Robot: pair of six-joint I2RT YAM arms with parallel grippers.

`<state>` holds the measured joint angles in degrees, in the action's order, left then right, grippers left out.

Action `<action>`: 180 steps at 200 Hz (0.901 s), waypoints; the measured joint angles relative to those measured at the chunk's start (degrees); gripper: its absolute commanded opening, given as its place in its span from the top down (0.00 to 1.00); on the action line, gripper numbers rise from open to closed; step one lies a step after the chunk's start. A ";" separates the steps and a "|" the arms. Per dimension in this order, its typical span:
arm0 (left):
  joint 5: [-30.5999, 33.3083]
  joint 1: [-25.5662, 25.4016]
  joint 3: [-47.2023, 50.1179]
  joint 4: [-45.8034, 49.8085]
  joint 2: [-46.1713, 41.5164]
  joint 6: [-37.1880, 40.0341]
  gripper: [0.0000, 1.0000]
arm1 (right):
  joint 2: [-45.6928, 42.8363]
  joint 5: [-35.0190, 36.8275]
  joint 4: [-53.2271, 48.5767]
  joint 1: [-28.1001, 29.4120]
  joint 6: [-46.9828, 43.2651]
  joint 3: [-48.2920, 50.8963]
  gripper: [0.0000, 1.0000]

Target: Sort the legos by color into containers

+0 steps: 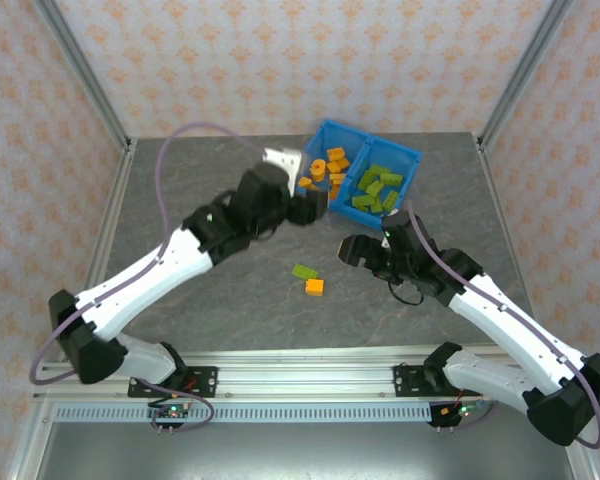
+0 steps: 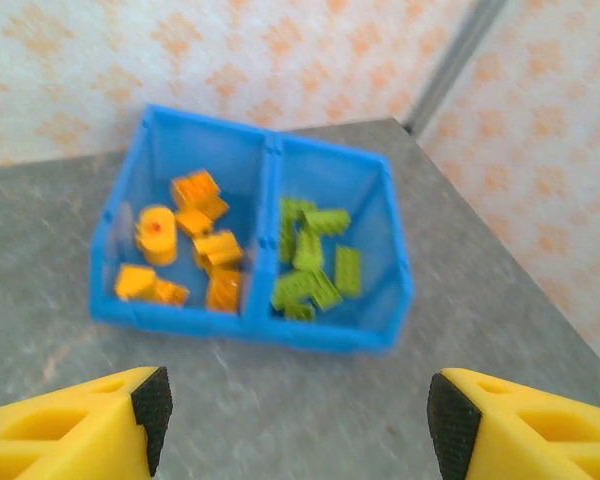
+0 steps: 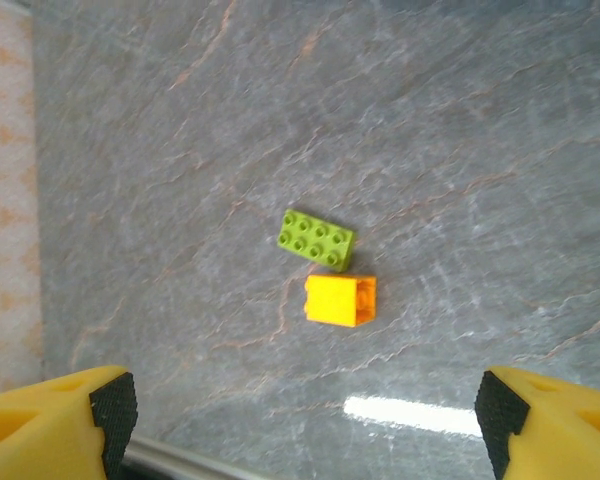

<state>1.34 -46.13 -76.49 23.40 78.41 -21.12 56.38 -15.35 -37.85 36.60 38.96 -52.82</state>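
Right gripper point(image 3: 305, 405) spread, empty — lime green brick point(image 3: 316, 240) straight ahead, long axis nearly finger-to-finger, orange brick point(image 3: 340, 301) just beside; right arm nearer.

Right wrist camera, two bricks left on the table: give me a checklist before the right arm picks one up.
1. Right gripper open and empty: ok, the jaws stand wide with nothing between them.
2. Green brick and orange brick reachable: ok, both lie on the bare table ahead of the fingers.
3. Room for a finger between the two bricks: cannot tell, they sit corner to corner and may touch.
4. Bin sorted so far: ok, orange pieces on one side of the divider, green on the other.
5. Left gripper empty: ok, open, facing the bin.
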 measured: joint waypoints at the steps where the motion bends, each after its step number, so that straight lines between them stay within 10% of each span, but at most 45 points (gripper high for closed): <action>1: 0.02 -0.20 0.42 0.02 -0.15 -0.17 0.28 | 0.04 0.15 0.00 0.00 0.02 0.00 0.10; 47: 0.74 -6.99 25.57 -0.90 2.12 -12.24 0.20 | 1.01 2.54 0.37 0.00 0.07 0.02 0.10; 114: 1.97 -10.86 21.07 -4.04 15.63 -16.28 0.15 | 0.09 3.65 0.57 0.00 1.81 2.89 0.10; 180: 2.25 -11.17 18.38 -6.47 23.50 -18.36 0.55 | -2.97 4.96 0.13 0.00 2.43 3.28 0.10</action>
<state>3.60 -57.30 -58.11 16.93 101.91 -39.48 53.41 -10.39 -37.71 36.60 41.39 -49.54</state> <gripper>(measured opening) 0.502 0.901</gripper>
